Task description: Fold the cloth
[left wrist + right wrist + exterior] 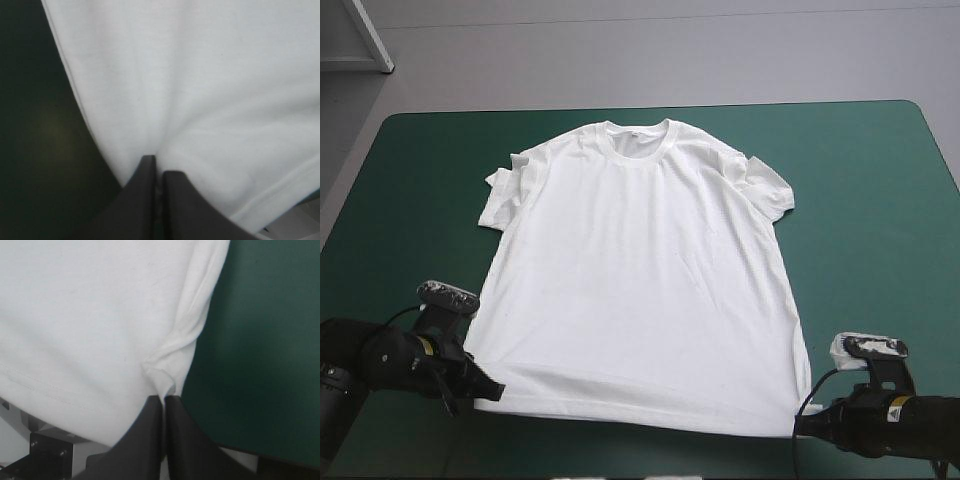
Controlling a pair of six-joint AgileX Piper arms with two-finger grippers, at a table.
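From above, the T-shirt point(640, 280) lies spread flat at the middle of the counter point(880, 300). Its collar point(638, 138) points to the far edge and its hem point(640, 408) runs along near the near edge. The sleeve point(503, 195) on the left arm's side is rumpled and partly folded on itself, and the one opposite lies a little bunched. The left gripper point(492, 391) sits at the hem's left corner and the right gripper point(801, 424) at its right corner, both low over the teal-green cover point(420, 200). In the left wrist view the left gripper point(159, 162) has its black fingers point(142, 200) drawn almost together with the white sheet nipped between the tips. Soft creases fan out across the T-shirt point(200, 85) ahead, and its side edge runs beside bare teal-green cover point(40, 150). In the right wrist view the right gripper point(163, 399) likewise has its fingers point(185, 440) pressed nearly closed on the cloth. Here the T-shirt point(90, 315) puckers into a small raised fold just ahead of the tips. Its rolled side edge borders the teal-green cover point(265, 340), and the stitched hem point(45, 390) runs off to one side.
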